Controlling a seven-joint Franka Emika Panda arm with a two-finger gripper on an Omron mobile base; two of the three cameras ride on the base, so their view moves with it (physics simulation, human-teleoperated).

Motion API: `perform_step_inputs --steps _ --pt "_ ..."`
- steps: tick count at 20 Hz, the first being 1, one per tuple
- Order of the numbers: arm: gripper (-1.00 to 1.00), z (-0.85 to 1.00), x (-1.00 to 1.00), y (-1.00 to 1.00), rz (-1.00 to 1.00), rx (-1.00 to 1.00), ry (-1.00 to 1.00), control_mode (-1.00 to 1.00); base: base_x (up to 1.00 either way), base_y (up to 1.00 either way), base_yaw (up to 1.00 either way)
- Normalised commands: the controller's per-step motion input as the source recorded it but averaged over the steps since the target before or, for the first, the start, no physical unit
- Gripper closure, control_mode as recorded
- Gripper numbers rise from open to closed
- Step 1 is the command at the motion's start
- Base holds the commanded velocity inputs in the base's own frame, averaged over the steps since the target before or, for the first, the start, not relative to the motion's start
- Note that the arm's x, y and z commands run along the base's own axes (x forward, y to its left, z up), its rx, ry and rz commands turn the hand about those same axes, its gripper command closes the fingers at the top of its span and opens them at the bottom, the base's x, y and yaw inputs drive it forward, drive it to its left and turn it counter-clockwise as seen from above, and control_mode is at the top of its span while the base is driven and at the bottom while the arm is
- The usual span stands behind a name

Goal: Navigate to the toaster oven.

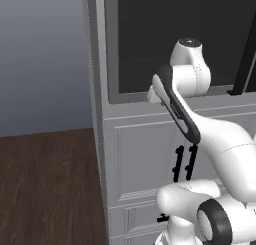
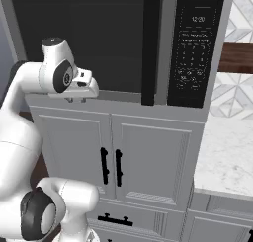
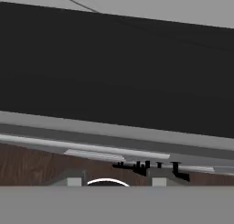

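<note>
No toaster oven is in view. My arm is folded up in front of a tall grey cabinet (image 1: pixel 135 154). A large built-in dark-glass oven (image 2: pixel 94 43) sits in this cabinet, with a black keypad panel (image 2: pixel 197 48) to its right. The gripper (image 2: pixel 81 94) is held high, close to the lower edge of that glass door, also seen from the left (image 1: pixel 152 95). In the hand view the gripper (image 3: pixel 116 183) has its two tips apart with nothing between them, and it faces the dark glass.
Below the oven are two grey cabinet doors with black handles (image 2: pixel 111 167) and a drawer (image 2: pixel 113 219). A marble counter (image 2: pixel 227 157) with a patterned tile wall (image 2: pixel 237 98) runs off to the right. Dark wood floor (image 1: pixel 45 189) lies left of the cabinet.
</note>
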Motion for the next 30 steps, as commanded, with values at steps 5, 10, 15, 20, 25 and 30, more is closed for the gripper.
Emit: perform_step_inputs --steps 5,10,15,20,25,30 --pt "-1.00 0.00 -0.61 -0.01 0.00 0.01 0.00 -1.00 0.00 0.00 0.00" --pt "-1.00 0.00 -1.00 -0.01 0.00 0.04 -0.14 -1.00 0.00 0.00 0.00" --pt "-1.00 0.00 -0.88 0.00 0.00 0.02 -0.05 -1.00 0.00 0.00 0.00" --pt "-1.00 0.00 -0.37 -0.04 -0.01 0.01 0.00 -1.00 0.00 0.00 0.00" --pt "-1.00 0.00 0.00 0.00 0.00 0.00 0.00 1.00 -0.63 0.00 -0.01" --pt "-1.00 0.00 0.00 0.00 0.00 0.00 0.00 1.00 -0.88 0.00 -0.27"
